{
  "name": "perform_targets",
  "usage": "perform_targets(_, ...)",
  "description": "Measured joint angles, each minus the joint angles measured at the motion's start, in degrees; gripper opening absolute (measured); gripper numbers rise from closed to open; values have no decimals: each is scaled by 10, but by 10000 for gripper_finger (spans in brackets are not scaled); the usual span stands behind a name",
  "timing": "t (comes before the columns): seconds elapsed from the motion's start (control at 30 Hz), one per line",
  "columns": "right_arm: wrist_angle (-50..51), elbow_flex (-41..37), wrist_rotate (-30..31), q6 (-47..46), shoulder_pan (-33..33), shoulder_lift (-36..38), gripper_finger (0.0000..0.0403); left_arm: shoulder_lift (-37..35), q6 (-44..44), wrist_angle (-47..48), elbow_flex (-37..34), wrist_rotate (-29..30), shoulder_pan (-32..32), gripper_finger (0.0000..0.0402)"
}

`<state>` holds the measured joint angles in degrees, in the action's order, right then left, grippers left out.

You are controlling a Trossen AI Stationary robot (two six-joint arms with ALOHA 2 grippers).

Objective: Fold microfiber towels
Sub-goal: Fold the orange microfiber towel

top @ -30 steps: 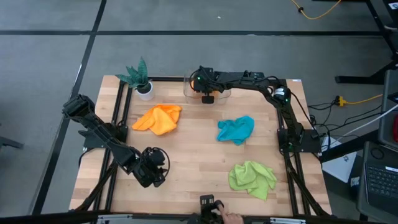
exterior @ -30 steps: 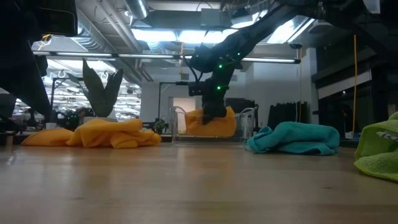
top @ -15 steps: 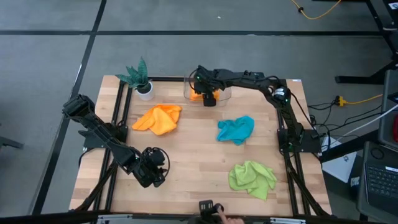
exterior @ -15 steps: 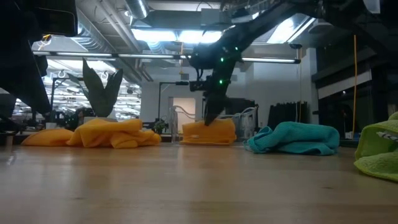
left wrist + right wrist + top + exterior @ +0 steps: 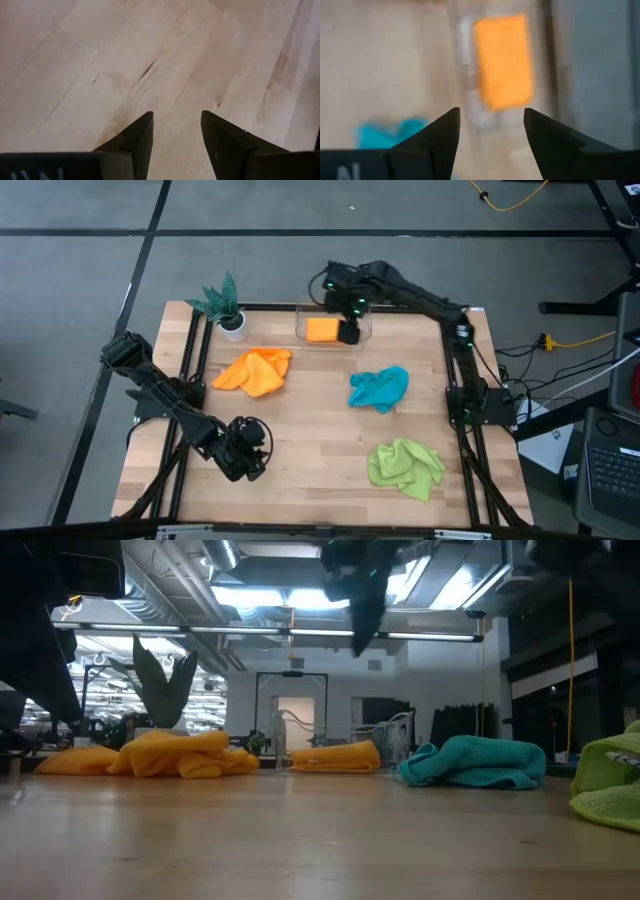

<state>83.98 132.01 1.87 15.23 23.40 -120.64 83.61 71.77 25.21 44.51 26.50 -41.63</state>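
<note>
Table (image 5: 300, 440) far edge: folded orange towel (image 5: 321, 330) in clear bin (image 5: 300, 325), R gripper (image 5: 348, 332) open above.

Wooden table (image 5: 300, 440) strewn with cloths
Crumpled orange towel (image 5: 256, 370), teal towel (image 5: 379, 388), green towel (image 5: 406, 466), potted plant (image 5: 224, 304), and clear tray (image 5: 300, 330).

Two orange towels (image 5: 256, 371), one teal (image 5: 379, 388), one lime green (image 5: 405, 467), on pale wood table (image 5: 310, 440).

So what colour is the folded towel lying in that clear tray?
Orange. The folded towel in the clear tray shows best in the high view.
</note>
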Motion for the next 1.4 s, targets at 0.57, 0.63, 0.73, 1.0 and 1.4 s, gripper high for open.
perform_targets(0.57,-236,-465,0,-255,-154,317,222,0,1,-5,0,9,0,160)
perform_targets(0.63,-357,-545,0,-260,-180,331,222,0,1,-5,0,10,0,160)
perform_targets(0.73,-614,-662,2,-282,-215,326,222,0,1,-5,0,10,0,160)
perform_targets(1.0,-1055,-743,-1,-348,-247,134,215,0,2,-10,0,10,-12,160)
perform_targets(1.4,-941,-476,21,-313,-207,-78,210,0,16,-11,0,11,-13,160)
